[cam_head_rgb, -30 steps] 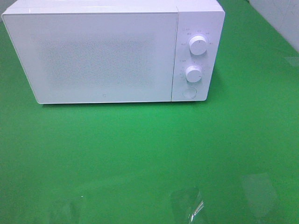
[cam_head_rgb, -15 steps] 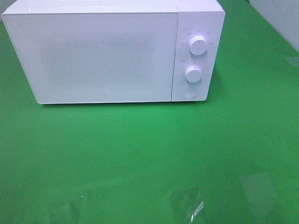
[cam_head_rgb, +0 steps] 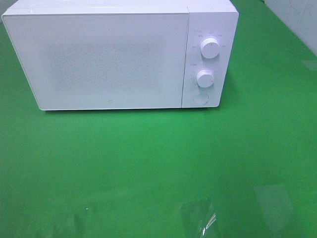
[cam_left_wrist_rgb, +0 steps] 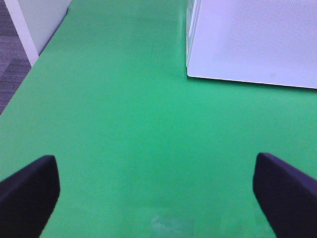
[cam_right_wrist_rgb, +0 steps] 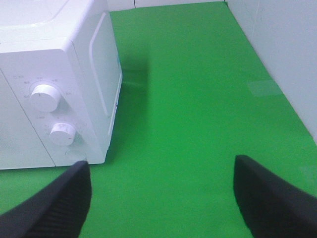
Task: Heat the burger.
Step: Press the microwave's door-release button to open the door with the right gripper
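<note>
Standing at the far side of the green table (cam_head_rgb: 158, 163), the white microwave (cam_head_rgb: 119, 57) has its door (cam_head_rgb: 99, 62) shut, with an upper knob (cam_head_rgb: 210, 48) and a lower knob (cam_head_rgb: 205, 78) beside it. The left gripper (cam_left_wrist_rgb: 157, 193) and the right gripper (cam_right_wrist_rgb: 163, 198) hang above the table, fingers spread wide, holding nothing. The burger shows in no view, so its place cannot be told.

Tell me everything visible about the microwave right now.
The microwave is a glossy white box standing upright at the back of the green table. Its door, white with a dotted mesh panel, is shut; nothing inside shows. The right-hand panel carries an upper knob, a lower knob and a round button beneath. Only the table touches it.
</note>
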`<state>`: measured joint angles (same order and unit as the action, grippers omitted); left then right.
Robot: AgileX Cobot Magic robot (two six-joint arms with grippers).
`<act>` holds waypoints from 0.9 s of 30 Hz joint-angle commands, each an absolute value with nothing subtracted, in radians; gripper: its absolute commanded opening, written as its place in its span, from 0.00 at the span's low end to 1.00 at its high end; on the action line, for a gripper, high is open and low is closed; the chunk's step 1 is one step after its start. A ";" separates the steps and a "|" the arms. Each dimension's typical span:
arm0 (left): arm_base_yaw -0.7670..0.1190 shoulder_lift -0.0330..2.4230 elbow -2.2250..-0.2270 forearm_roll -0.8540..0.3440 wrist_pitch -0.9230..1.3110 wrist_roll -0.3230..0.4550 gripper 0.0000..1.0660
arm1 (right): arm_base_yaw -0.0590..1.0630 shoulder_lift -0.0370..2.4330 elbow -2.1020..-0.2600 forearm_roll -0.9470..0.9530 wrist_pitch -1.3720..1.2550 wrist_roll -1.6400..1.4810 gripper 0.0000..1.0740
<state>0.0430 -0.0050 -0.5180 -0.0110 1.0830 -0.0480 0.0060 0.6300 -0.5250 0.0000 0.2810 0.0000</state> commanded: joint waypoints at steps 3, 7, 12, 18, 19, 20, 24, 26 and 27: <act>0.045 -0.010 -0.518 -0.015 1.071 -0.053 0.92 | 0.003 0.789 -0.531 -0.023 0.088 0.000 0.70; 0.045 -0.010 -0.518 -0.015 1.071 -0.053 0.92 | 0.003 0.887 -0.531 -0.024 -0.017 0.000 0.70; 0.045 -0.010 -0.518 -0.015 1.071 -0.053 0.92 | 0.003 0.977 -0.531 -0.024 -0.122 0.000 0.70; 0.045 -0.010 -0.518 -0.015 1.071 -0.053 0.92 | 0.003 1.119 -0.482 -0.019 -0.381 0.000 0.70; 0.045 -0.010 -0.518 -0.015 1.071 -0.053 0.92 | 0.003 1.137 -0.463 -0.017 -0.436 0.000 0.70; 0.045 -0.010 -0.518 -0.015 1.071 -0.053 0.92 | 0.003 1.137 -0.463 -0.017 -0.436 0.000 0.70; 0.045 -0.010 -0.518 -0.015 1.071 -0.053 0.92 | 0.043 1.196 -0.405 0.027 -0.600 -0.011 0.70; 0.045 -0.010 -0.518 -0.015 1.071 -0.053 0.92 | 0.075 1.222 -0.381 0.076 -0.671 -0.042 0.70; 0.045 -0.010 -0.518 -0.015 1.071 -0.053 0.92 | 0.112 1.248 -0.363 0.134 -0.731 -0.088 0.70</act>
<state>0.0430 -0.0050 -0.5180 -0.0110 1.0830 -0.0480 0.0740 1.2220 -0.3830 0.0650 -0.6240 -0.0250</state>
